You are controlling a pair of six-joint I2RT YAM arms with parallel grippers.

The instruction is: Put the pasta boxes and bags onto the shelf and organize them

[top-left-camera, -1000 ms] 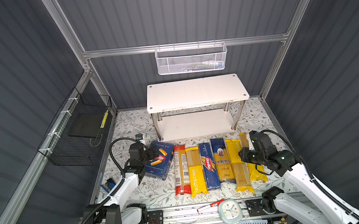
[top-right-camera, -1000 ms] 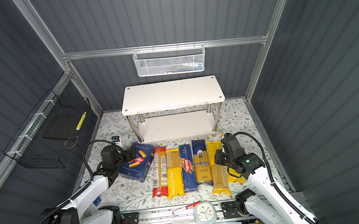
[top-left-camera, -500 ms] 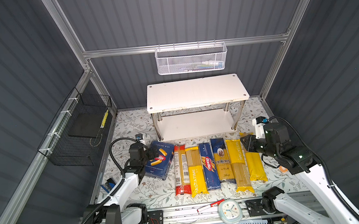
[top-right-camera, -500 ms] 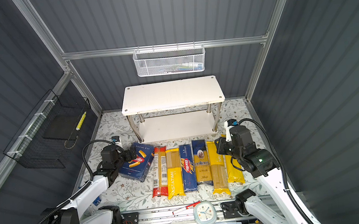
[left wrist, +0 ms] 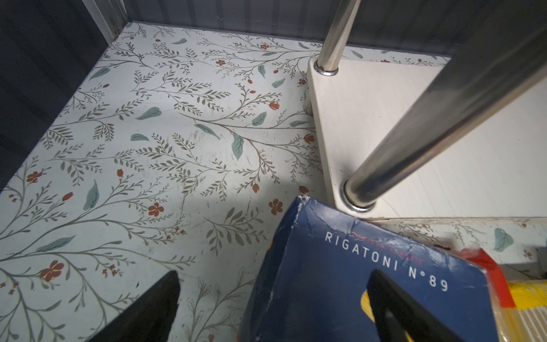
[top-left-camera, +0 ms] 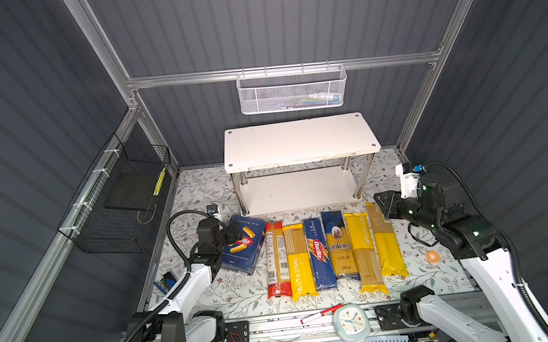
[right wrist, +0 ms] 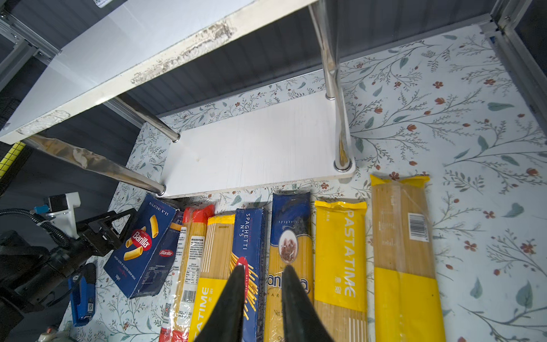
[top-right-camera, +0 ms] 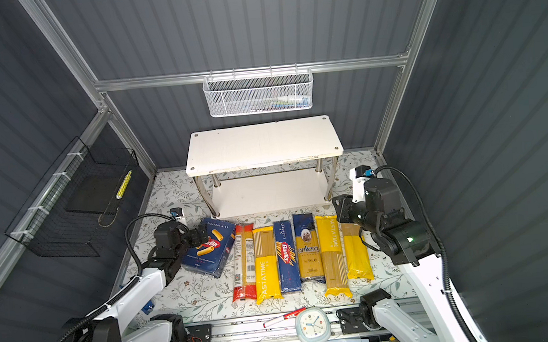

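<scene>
The white two-tier shelf [top-left-camera: 300, 142] [top-right-camera: 263, 145] stands at the back with both boards bare. In front lie the wide rigatoni box [top-left-camera: 250, 248] [left wrist: 340, 281], a red-ended bag [top-left-camera: 276, 256], a PASTATIME bag [top-left-camera: 299, 261], the narrow spaghetti box [top-left-camera: 318, 252] [right wrist: 248, 234], the ankara bag [top-left-camera: 338, 244], and two more yellow bags [top-left-camera: 364, 248] [top-left-camera: 387, 243]. My left gripper [top-left-camera: 235, 232] [left wrist: 273, 284] is open, straddling the rigatoni box's left edge. My right gripper [top-left-camera: 379, 203] [right wrist: 263, 271] hangs above the rightmost bag's far end, open a crack and holding nothing.
A white mesh basket [top-left-camera: 292, 90] hangs on the back wall and a black wire basket [top-left-camera: 122, 198] on the left wall. A clock [top-left-camera: 350, 322] and a red marker [top-left-camera: 320, 313] lie on the front rail. An orange ring [top-left-camera: 432, 257] lies at right.
My right arm has risen off the bags and swung right and back, toward the shelf's front right leg. Its jaws have parted slightly. The left arm has not moved.
</scene>
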